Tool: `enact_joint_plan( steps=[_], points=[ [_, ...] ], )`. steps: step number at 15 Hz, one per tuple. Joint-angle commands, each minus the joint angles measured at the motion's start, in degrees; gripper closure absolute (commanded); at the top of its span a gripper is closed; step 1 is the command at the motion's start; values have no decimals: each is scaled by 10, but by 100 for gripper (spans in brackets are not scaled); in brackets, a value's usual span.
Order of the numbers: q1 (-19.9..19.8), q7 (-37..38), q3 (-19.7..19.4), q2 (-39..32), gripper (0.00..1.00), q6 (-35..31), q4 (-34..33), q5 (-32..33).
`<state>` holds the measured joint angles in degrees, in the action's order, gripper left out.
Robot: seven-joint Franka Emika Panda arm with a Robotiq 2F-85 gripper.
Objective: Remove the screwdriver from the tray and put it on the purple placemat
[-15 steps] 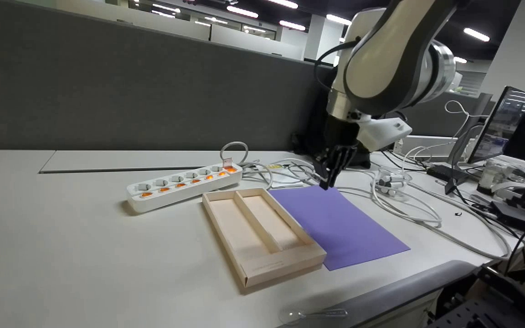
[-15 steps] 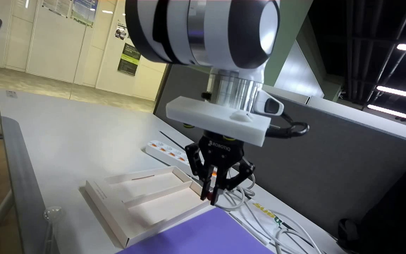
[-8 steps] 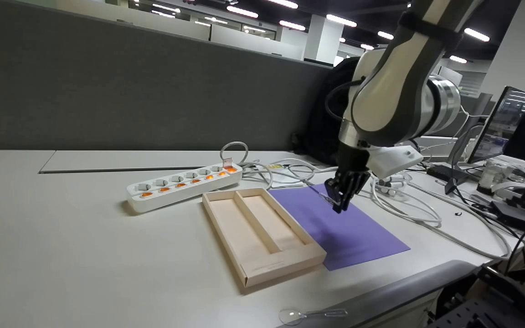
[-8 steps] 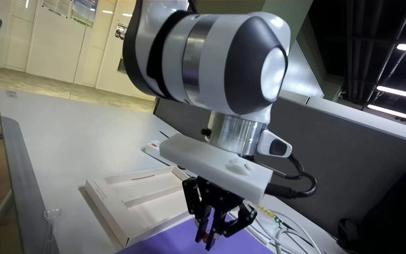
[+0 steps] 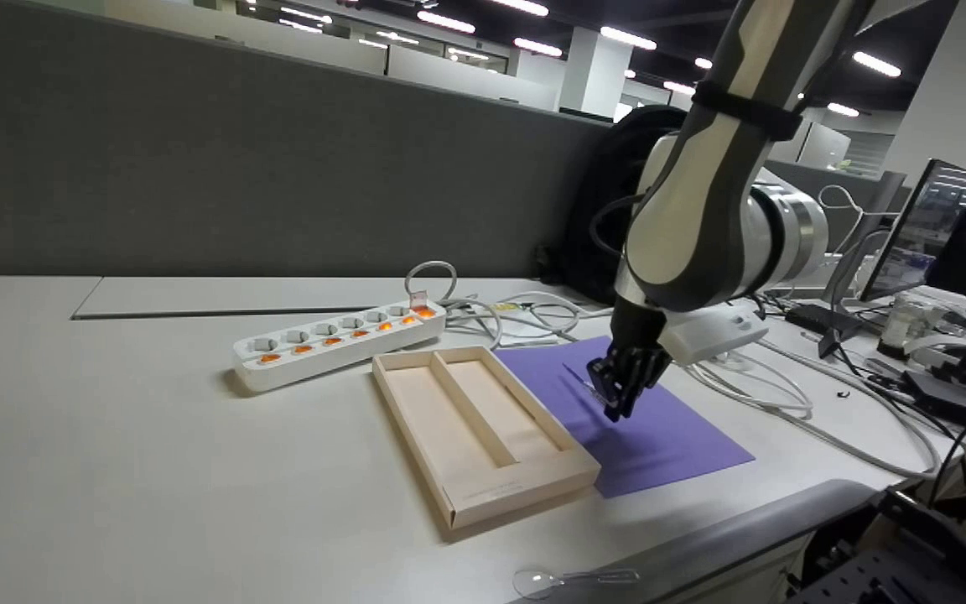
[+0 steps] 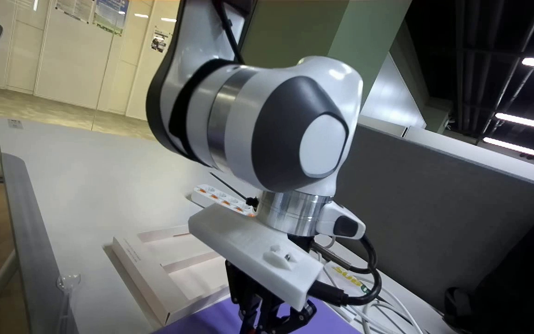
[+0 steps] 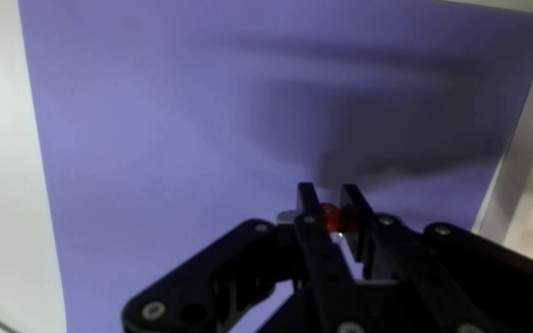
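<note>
Inboard of the rounded grey edge (image 5: 751,534) of the white counter (image 5: 198,470), the slim dark-shafted, red-ended screwdriver (image 7: 331,217) was over the flat lavender-purple placemat (image 5: 684,438); tip contact was indeterminable. The black jointed gripper (image 7: 328,187) was pinched nearly together on the tool's red end. Judged hazards: premature release risked a roll toward the shallow light-wood tray (image 5: 525,486); the grip near one end risked pivoting.

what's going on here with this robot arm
A robot arm has a screwdriver in its gripper, held at the reddish end over the purple placemat. The tool is out of the wooden tray beside the mat but not yet released. Whether its shaft touches the mat is hard to tell.
</note>
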<state>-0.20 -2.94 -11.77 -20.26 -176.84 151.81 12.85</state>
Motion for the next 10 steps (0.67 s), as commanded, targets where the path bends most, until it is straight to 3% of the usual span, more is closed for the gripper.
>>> enact_joint_plan(
  steps=[1,7,8,9,10],
  points=[
    [-3,3,18,-19,96,-4,-12,-33],
    [-40,-10,78,-27,96,2,-15,-79],
    [-43,-10,82,-27,83,2,-16,-82],
    [-45,-10,85,-26,57,4,-16,-85],
    [-49,-11,89,-24,56,6,-16,-87]
  ],
)
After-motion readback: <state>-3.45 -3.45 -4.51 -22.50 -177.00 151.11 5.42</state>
